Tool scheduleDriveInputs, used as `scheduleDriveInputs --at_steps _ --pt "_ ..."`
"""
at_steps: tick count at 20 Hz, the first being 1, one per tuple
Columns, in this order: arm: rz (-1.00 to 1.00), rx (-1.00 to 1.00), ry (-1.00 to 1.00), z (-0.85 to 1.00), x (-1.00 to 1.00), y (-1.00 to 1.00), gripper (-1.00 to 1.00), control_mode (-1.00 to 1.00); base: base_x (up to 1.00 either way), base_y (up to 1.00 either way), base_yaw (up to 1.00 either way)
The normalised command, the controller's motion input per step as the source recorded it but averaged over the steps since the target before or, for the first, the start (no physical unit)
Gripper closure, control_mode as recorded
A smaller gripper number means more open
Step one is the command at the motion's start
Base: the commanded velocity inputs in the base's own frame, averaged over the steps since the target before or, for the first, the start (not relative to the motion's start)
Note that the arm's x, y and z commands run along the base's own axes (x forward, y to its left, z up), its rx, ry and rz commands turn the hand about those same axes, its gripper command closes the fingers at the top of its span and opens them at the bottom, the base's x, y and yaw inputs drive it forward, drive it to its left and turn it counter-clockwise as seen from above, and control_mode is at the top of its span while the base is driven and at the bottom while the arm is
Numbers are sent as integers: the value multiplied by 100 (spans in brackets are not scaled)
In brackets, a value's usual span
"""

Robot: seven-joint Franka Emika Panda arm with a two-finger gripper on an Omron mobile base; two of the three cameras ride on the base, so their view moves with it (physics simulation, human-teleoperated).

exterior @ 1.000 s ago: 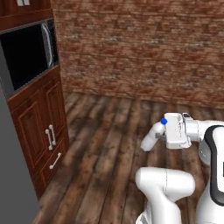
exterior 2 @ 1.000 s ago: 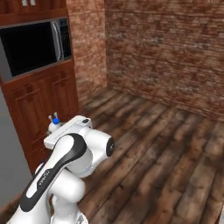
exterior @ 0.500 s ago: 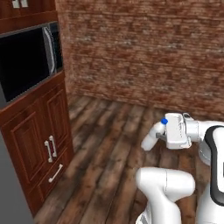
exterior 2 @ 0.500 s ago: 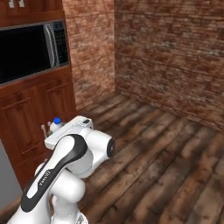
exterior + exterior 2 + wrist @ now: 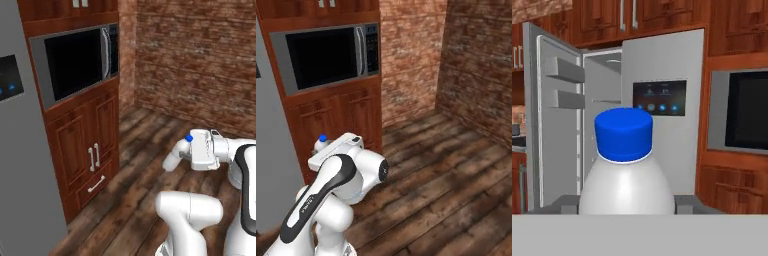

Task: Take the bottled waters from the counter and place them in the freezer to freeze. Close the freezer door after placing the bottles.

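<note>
My gripper (image 5: 626, 204) is shut on one bottled water (image 5: 626, 175), a whitish bottle with a blue cap (image 5: 623, 134), held upright close before the hand camera. The same bottle (image 5: 175, 157) sticks out from the hand in the left base view, and its cap end (image 5: 321, 142) peeks over the arm in the right base view. Beyond it in the hand view the freezer (image 5: 603, 125) stands open. The freezer door (image 5: 556, 125) is swung out to the left, with grey bins (image 5: 566, 70) on its inner side. A sliver of pale counter (image 5: 516, 148) shows at the far left.
The grey door with the blue-lit dispenser panel (image 5: 660, 97) is closed; its face (image 5: 20, 150) fills the left. Reddish wood cabinets (image 5: 92, 150) with a built-in microwave (image 5: 75, 62) stand beside it. Brick walls (image 5: 200, 60) and open plank floor (image 5: 446, 185) lie to the right.
The whole scene has swung across both base views as the base turns: microwave and cabinets slid toward the middle and the grey dispenser door came in at left. The bottle stays gripped.
</note>
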Motion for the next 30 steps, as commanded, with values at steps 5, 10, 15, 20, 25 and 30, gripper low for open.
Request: scheduleDriveInputs --at_steps 5,10,15,20,25,30 --pt "0 0 0 0 0 0 100 100 3 21 55" --pt "0 0 0 0 0 0 100 100 2 19 53" --pt "0 0 0 0 0 0 100 100 1 21 51" --pt "0 0 0 0 0 0 100 100 2 19 44" --pt "0 0 0 0 0 0 100 100 14 12 34" --pt "0 0 0 0 0 0 100 100 46 24 22"
